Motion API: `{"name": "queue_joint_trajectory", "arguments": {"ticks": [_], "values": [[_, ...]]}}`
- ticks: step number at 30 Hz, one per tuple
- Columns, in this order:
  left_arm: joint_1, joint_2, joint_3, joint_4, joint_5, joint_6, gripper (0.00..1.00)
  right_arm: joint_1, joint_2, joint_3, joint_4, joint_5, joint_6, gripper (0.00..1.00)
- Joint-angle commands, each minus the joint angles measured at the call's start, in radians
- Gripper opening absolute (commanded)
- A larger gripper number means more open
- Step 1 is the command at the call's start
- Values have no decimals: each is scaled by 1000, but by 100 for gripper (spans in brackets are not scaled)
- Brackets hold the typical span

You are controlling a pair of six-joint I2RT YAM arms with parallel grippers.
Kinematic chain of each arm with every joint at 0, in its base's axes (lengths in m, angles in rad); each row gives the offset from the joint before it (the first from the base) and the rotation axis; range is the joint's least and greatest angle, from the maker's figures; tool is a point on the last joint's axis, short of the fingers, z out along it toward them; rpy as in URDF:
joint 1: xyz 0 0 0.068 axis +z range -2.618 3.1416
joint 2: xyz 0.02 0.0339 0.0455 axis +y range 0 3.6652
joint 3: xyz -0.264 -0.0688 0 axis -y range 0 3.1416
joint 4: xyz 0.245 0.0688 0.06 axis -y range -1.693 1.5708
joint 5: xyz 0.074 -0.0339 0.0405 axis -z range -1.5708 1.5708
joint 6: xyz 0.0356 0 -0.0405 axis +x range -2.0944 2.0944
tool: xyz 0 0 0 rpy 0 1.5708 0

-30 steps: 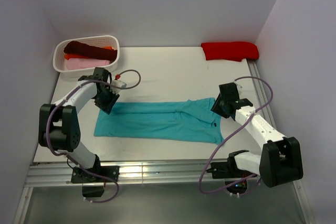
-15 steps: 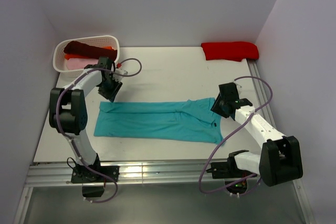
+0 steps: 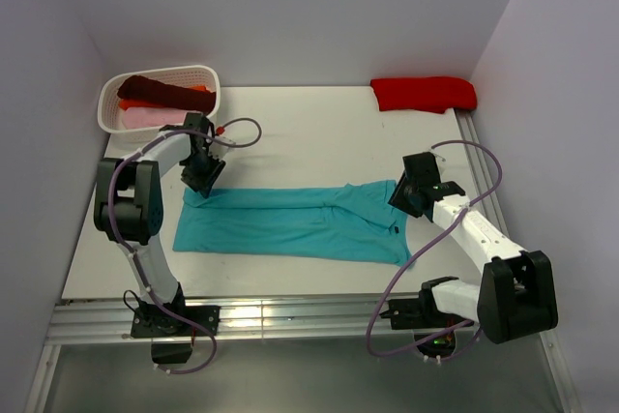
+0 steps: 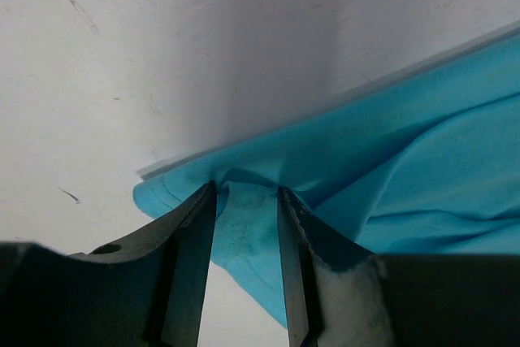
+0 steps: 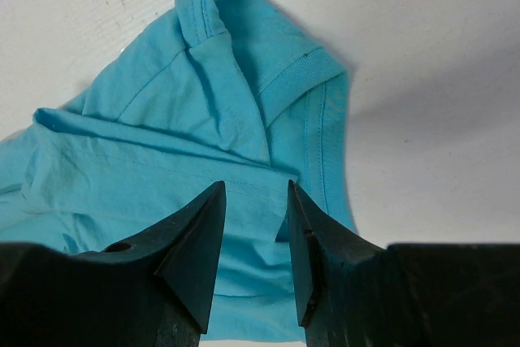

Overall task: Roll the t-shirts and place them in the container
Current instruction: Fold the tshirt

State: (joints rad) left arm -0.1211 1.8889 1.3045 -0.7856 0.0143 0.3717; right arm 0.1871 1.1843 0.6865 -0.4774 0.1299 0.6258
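A teal t-shirt (image 3: 290,222), folded into a long strip, lies flat across the middle of the table. My left gripper (image 3: 199,181) is down on its far left corner. In the left wrist view the fingers (image 4: 195,233) stand a narrow gap apart, with puckered teal cloth (image 4: 244,225) between them. My right gripper (image 3: 406,196) is at the strip's far right end. Its fingers (image 5: 203,233) also stand a narrow gap apart, over the flat sleeve and hem folds (image 5: 244,111), and do not pinch them. A red t-shirt (image 3: 424,94) lies at the back right.
A white basket (image 3: 211,75) at the back left holds maroon (image 3: 160,91), orange and pink (image 3: 155,116) shirts. Side walls stand close on the left and right. A metal rail (image 3: 290,316) runs along the near edge.
My left gripper shifted a little and came down onto the shirt's far left corner. The right arm and the shirt have not moved.
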Motion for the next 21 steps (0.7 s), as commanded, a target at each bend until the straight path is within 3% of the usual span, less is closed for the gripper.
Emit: {"name": "queue_joint_trajectory", "arguments": {"ticks": [1, 10, 21], "values": [[1, -51, -11, 0, -10, 3, 41, -6, -2, 27, 16, 11, -14, 44], [3, -94, -25, -21, -10, 7, 34, -6, -8, 21, 16, 14, -17, 44], [8, -160, -80, -35, -10, 26, 8, -6, -18, 16, 14, 14, -17, 44]]}}
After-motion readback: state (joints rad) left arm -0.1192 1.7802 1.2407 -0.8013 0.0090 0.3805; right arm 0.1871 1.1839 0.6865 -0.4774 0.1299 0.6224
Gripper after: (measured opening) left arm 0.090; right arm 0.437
